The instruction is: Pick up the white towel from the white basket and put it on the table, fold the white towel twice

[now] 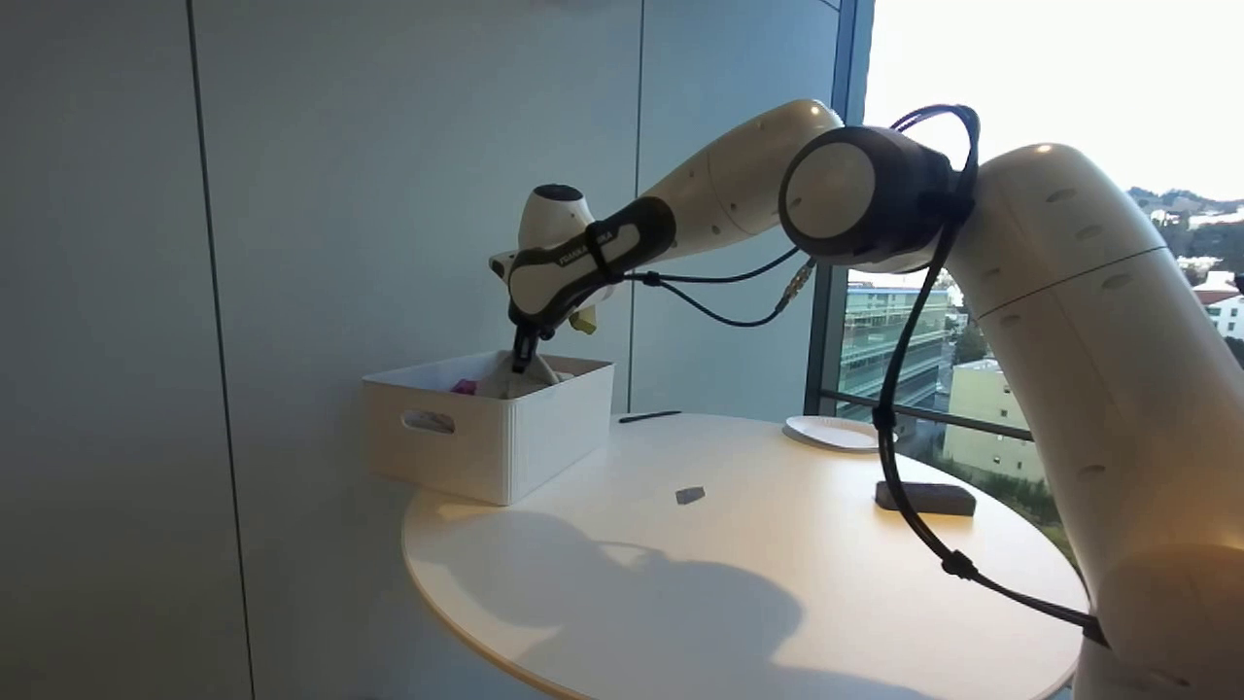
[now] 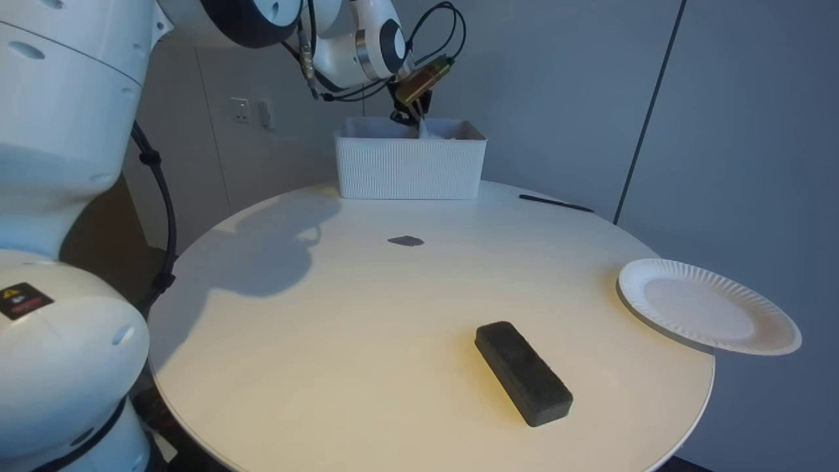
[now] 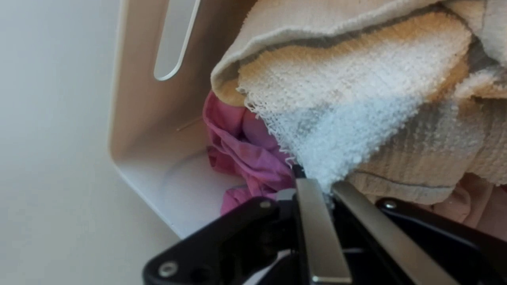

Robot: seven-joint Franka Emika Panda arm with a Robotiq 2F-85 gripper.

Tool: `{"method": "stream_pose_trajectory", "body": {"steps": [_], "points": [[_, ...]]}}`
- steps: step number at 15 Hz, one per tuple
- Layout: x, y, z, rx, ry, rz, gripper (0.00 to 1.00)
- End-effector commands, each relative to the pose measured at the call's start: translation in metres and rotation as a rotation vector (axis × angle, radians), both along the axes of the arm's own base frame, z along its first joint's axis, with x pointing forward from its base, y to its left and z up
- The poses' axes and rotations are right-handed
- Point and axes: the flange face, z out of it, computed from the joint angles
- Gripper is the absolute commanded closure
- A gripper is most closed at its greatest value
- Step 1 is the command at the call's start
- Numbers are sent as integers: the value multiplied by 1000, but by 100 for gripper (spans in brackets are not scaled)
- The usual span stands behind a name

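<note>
At the basket (image 1: 561,439), my gripper (image 3: 323,186) pinches the towel (image 3: 348,99) by a tip; lift-out, laying on the surface (image 2: 367,328), both folds remain!

Robot arm (image 1: 836,194), jaws at white towel (image 1: 544,373) in white basket (image 1: 561,428), round table (image 1: 777,506), plate (image 1: 832,434)

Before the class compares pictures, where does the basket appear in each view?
In an exterior view: basket left of centre.
In an exterior view: basket in the upper middle.
In the wrist view: basket wall and corner at left.
Shared landmark: the end effector, low in the wrist view, at the basket's mouth in both exterior views.
</note>
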Motion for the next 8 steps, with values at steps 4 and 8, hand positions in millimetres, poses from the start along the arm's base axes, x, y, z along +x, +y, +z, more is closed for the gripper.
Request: {"method": "stream_pose_trajectory", "body": {"steps": [4,8], "points": [[-5,-5,28,-6,-24,2,87],[-6,-5,30,0,-20,-3,100]]}}
